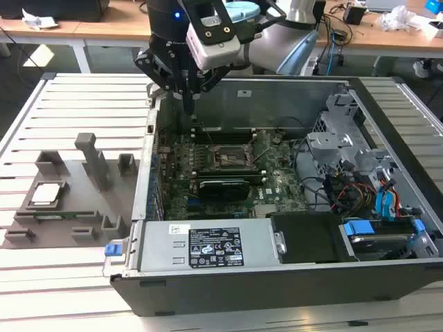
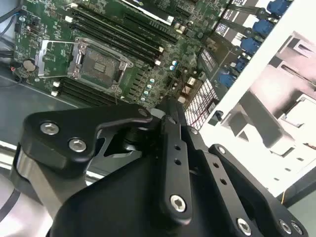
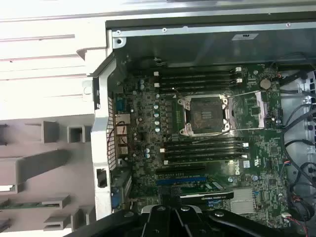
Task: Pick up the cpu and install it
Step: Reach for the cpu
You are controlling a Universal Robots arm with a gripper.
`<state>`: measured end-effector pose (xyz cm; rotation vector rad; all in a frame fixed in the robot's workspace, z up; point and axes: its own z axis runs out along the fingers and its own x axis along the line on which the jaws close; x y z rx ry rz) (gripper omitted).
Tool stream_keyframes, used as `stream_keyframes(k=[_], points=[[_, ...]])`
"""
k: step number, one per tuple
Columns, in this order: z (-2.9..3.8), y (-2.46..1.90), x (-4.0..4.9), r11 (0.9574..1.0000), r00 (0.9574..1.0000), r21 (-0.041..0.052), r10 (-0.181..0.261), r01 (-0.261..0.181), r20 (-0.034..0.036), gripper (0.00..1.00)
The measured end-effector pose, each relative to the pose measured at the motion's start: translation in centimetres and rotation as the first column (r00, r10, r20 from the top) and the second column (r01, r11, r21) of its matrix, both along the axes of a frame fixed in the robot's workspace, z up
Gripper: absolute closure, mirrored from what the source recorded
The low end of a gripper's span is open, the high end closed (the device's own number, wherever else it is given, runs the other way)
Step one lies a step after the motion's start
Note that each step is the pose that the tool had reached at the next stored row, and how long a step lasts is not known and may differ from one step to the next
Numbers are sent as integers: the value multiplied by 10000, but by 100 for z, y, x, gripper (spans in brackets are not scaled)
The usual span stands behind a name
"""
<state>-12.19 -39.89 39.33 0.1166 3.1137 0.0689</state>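
Note:
The cpu [image 1: 44, 194], a small silvery square chip, lies flat in a recess of the grey holder tray [image 1: 69, 221], at the exterior view's left, outside the computer case. My gripper [image 1: 188, 104] hangs over the case's back left corner, well away from the cpu and above the board. Its fingers [image 2: 167, 116] are pressed together with nothing between them. The black-framed socket [image 1: 232, 158] on the green motherboard stands uncovered with no chip in it, and it appears in both wrist views [image 3: 203, 114] [image 2: 98, 64].
The open case [image 1: 277, 290] holds a long black expansion card [image 1: 221, 185], a grey power supply [image 1: 208, 245] at the front, and a drive cage with blue cables [image 1: 377, 200] at the exterior view's right. Upright posts [image 1: 90, 155] rise from the tray. Everything rests on a slatted table [image 1: 83, 104].

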Motion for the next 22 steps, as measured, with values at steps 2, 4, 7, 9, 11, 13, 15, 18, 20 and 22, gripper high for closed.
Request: stream_keyframes(k=[2, 4, 7, 9, 11, 13, 15, 18, 20, 22], points=[[0, -1, -28, 10000, 10000, 0, 0, 0, 0, 89], [0, 0, -122, 10000, 10000, 0, 0, 0, 1, 89], [0, 0, -252, 10000, 10000, 0, -1, 1, 2, 89], [0, 0, -311, 10000, 10000, -1, 0, 0, 2, 89], [0, 0, -374, 10000, 10000, 0, -1, 1, 2, 89], [0, 0, -408, 10000, 10000, 0, 0, 0, 2, 89], [0, 0, -480, 10000, 10000, 0, 0, 0, 2, 89], [0, 0, -529, 10000, 10000, 0, 0, 0, 2, 89], [0, 0, -564, 10000, 10000, 0, -1, 1, 3, 89], [0, 0, -590, 10000, 10000, 0, -1, 1, 2, 89]])
